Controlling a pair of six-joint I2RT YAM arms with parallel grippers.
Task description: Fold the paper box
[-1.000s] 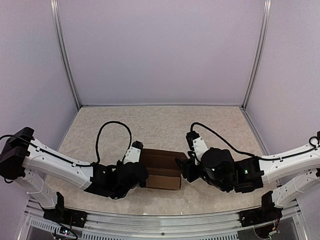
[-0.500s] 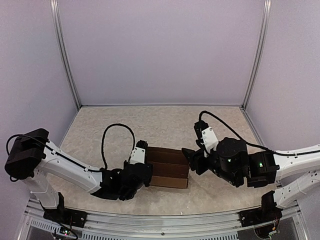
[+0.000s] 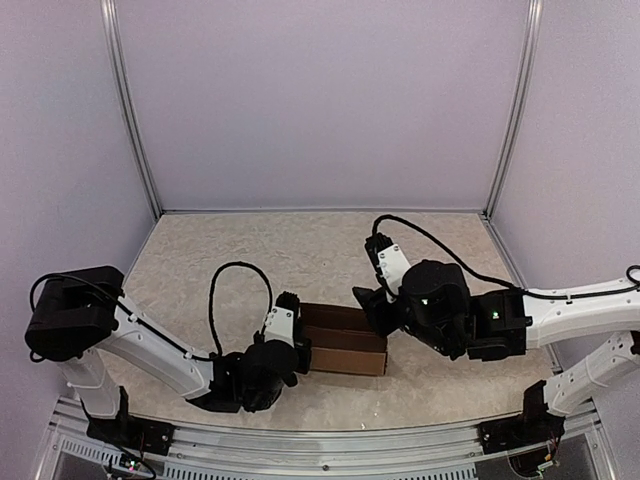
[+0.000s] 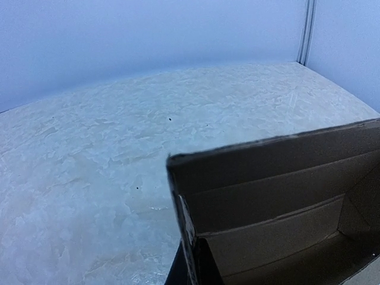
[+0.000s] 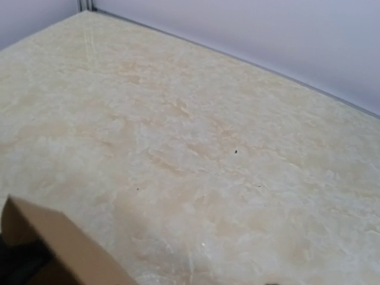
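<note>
Brown paper box; open-topped, table centre

The left arm and right arm hide their own jaws from above; both wrist views crop the paper box at the bottom edge.

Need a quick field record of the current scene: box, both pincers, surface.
object: brown cardboard box, elongated, partly folded, top open
location: on the beige marbled table, between the two arms
interior: nothing seen inside in the left wrist view
left pincer: at the box's left end; open or shut unclear
right pincer: at the box's far right corner; open or shut unclear
</note>
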